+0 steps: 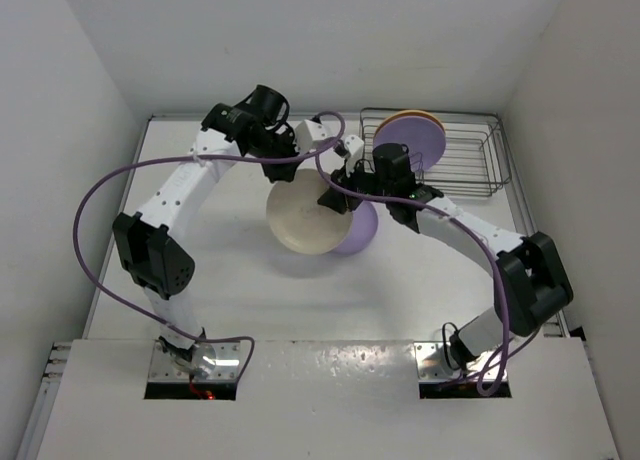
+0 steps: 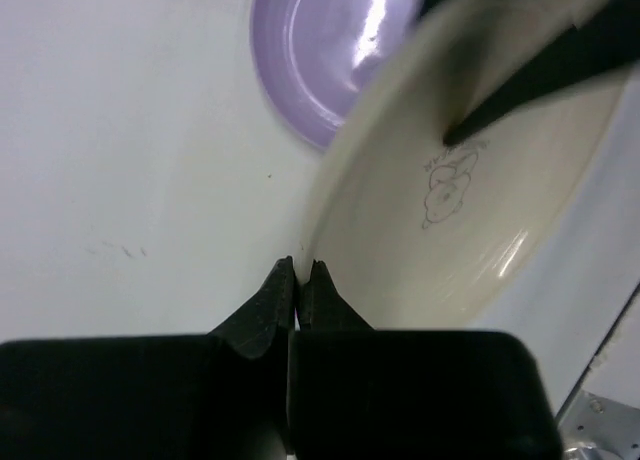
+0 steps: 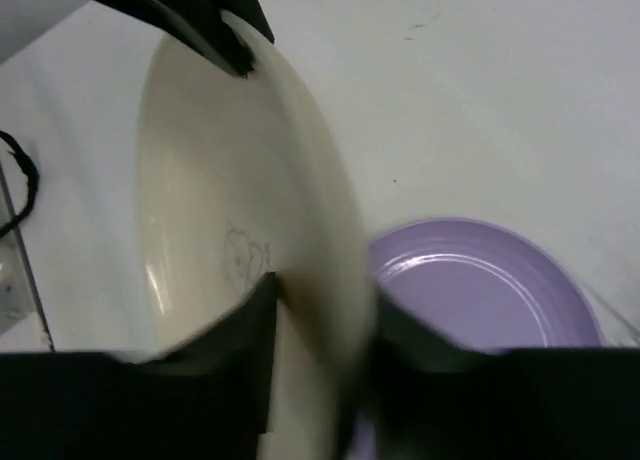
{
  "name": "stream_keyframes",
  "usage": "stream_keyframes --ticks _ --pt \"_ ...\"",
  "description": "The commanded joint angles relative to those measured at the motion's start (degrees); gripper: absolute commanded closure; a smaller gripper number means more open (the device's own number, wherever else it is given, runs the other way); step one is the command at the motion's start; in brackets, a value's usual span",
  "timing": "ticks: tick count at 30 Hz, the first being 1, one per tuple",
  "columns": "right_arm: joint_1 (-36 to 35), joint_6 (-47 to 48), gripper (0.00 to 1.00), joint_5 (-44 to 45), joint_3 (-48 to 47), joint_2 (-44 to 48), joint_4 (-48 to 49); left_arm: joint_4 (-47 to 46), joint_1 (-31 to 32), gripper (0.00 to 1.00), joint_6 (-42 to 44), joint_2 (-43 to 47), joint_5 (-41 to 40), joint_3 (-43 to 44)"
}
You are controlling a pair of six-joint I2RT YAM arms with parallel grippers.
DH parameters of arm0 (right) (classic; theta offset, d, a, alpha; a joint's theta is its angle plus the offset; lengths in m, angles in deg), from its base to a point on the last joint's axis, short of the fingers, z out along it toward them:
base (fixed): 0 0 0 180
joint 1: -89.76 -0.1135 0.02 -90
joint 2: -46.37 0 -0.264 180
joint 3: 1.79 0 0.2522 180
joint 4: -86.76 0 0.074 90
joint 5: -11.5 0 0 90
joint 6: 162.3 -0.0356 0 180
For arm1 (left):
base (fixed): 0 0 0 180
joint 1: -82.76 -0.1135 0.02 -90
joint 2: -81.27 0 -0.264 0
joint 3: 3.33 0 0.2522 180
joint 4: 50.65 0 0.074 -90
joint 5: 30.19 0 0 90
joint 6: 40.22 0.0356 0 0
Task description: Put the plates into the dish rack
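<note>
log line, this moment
right jaws closing on tilted cream plate | left jaws shut at rim | lavender plate on table | dish rack holds orange plate, second lavender plate

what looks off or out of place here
Only the cream plate: it is tilted steeply, its rim between the fingers of the right gripper, partly over a lavender plate lying flat. Looks like mid-carry, not a mishap; no damage visible.
</note>
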Motion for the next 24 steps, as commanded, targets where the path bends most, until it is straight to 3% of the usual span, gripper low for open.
stream_keyframes --ticks 1,2,4,5,7,8,11,16,17,19,22,24 --pt "0.4 -0.04 0.89 1.55 -3.53 -0.19 1.38 -1.35 0.1 1.0 -2.15 4.01 2.12 -1.99" --pt "0.4 0.14 0.99 1.97 -2.74 0.16 2.34 -1.96 0.62 1.0 -2.15 4.63 1.51 -2.69" --pt "1.36 2.68 1.0 3.9 -0.11 2.35 6.71 -3.28 0.63 0.98 -2.77 5.34 -0.77 -3.84" --pt "1.8 3.64 1.0 4.26 0.69 3.84 7.79 -3.29 0.63 0.84 -3.55 5.34 -1.65 -4.63" --pt "4.33 10.75 1.0 5.4 1.48 5.69 9.38 -4.69 0.63 0.68 -5.05 5.34 -3.14 -5.25" --pt "4.88 12.69 1.0 5.84 1.05 6.04 9.64 -5.48 0.63 0.54 -5.66 5.34 -3.15 -5.77" --pt "10.32 25.06 1.0 6.37 -2.11 8.25 9.91 -7.32 -0.15 0.38 -7.33 5.34 -3.85 -5.78" --pt "22.96 40.19 1.0 -3.97 -13.88 6.32 4.21 -10.14 -2.53 0.33 -8.83 5.34 -5.88 -8.49" --pt "25.42 47.87 1.0 -7.74 -16.51 5.79 -0.5 -10.14 -3.14 0.33 -9.44 4.81 -5.88 -9.28" --pt "27.29 53.02 1.0 -10.93 -21.69 2.8 -4.83 -10.67 -3.15 0.33 -9.45 4.81 -6.4 -11.92" --pt "30.01 68.55 1.0 -12.87 -25.31 -0.97 -15.81 -11.99 -4.37 0.33 -10.68 4.2 -7.02 -14.12" --pt "30.02 71.68 1.0 -12.7 -26.54 -3.43 -16.46 -12.51 -4.9 0.33 -11.21 4.19 -7.02 -15.44"
